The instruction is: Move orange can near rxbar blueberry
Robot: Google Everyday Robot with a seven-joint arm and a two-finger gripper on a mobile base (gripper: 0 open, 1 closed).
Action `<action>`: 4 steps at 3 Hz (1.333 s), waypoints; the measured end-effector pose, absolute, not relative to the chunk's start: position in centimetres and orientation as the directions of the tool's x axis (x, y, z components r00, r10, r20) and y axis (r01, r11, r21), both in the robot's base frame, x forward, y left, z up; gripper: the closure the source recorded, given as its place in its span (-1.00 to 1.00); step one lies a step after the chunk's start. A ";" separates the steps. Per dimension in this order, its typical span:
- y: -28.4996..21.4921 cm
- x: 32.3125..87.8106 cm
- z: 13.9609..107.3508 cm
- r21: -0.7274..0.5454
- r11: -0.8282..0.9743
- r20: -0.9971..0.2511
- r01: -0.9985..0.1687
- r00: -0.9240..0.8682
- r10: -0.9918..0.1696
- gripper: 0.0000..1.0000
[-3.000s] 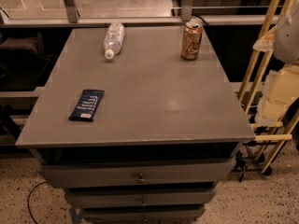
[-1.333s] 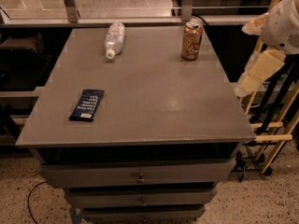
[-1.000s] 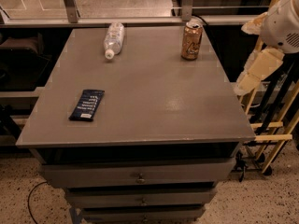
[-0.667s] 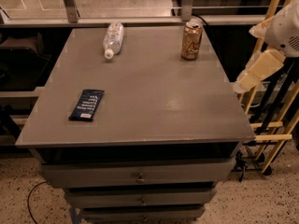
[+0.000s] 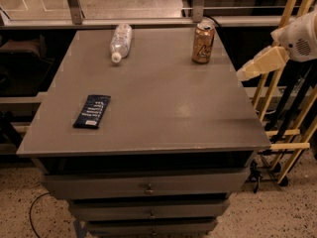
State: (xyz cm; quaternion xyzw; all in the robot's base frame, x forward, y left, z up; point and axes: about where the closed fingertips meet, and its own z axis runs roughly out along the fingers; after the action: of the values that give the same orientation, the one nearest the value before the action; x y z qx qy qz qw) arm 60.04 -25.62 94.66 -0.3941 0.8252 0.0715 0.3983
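Your gripper (image 5: pixel 250 69) hangs just off the right edge of the table (image 5: pixel 163 103), slanting down and left from the white arm housing (image 5: pixel 302 36); you cannot tell whether it is apart or together. The orange can (image 5: pixel 203 43) stands upright at the far right, well apart from the rxbar blueberry (image 5: pixel 92 111) lying flat near the front left. A clear bottle (image 5: pixel 120 42) lies on its side at the back.

Tool (image 5: pixel 244 74), apparently, right of orange can (image 5: pixel 203 43)

Dark blue, white-lettered rxbar (image 5: pixel 92 111), orange can (image 5: pixel 203 43), grey table (image 5: pixel 163 108), cream end effector (image 5: pixel 247 71) beyond its right edge.
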 end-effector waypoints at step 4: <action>-21.1 72.0 91.0 -0.097 0.750 -0.794 -0.654 -0.403 -0.455 -1.00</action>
State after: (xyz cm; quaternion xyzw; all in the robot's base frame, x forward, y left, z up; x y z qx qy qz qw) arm 71.99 -21.14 91.03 -0.3343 0.8295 0.1156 0.4322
